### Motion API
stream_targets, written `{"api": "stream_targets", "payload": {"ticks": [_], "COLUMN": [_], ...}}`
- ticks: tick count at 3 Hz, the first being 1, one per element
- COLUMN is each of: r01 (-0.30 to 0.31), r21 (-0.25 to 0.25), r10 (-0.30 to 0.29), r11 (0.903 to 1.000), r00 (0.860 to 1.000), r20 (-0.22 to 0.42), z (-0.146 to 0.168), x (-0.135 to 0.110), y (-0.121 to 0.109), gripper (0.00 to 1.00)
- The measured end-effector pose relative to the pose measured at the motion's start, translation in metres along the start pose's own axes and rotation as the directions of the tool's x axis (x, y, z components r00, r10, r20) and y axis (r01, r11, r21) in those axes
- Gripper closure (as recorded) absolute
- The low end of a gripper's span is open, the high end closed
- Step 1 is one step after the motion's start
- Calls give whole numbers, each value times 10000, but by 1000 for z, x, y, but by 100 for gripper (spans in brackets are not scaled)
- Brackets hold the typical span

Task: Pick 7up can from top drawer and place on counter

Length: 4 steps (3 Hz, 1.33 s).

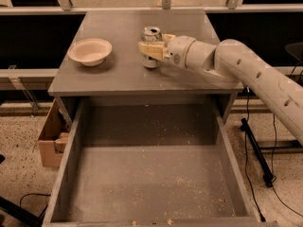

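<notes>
The 7up can (151,33) stands upright on the counter (118,70), right of centre. My gripper (155,46) reaches in from the right on a white arm and is opening around the can, with one beige finger (149,49) across the can's front and the other behind it. The can's base rests on the counter top. The top drawer (151,183) is pulled fully open below the counter. Its crumb-speckled floor holds nothing.
A beige bowl (90,51) sits on the counter's left part. A cardboard box (49,143) stands on the floor left of the drawer. A black stand and cables (255,148) are on the floor to the right. A railing runs behind the counter.
</notes>
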State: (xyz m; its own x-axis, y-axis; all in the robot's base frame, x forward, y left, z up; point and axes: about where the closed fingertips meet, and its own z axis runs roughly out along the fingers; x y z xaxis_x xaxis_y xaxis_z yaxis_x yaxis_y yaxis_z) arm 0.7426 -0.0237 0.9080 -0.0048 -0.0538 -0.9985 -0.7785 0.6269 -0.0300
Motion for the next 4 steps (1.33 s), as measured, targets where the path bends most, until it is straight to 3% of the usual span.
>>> {"api": "stream_targets", "payload": {"ticks": [1, 2, 4], "r01": [-1, -2, 337], "r21": [-42, -80, -97], "r10": [1, 2, -338], "r11": [10000, 10000, 9994], "r00": [10000, 10000, 9994], "r20": [5, 10, -98], "z": [2, 4, 5], "x": [0, -1, -13], "y": [2, 4, 0], "gripper": [15, 0, 0]}}
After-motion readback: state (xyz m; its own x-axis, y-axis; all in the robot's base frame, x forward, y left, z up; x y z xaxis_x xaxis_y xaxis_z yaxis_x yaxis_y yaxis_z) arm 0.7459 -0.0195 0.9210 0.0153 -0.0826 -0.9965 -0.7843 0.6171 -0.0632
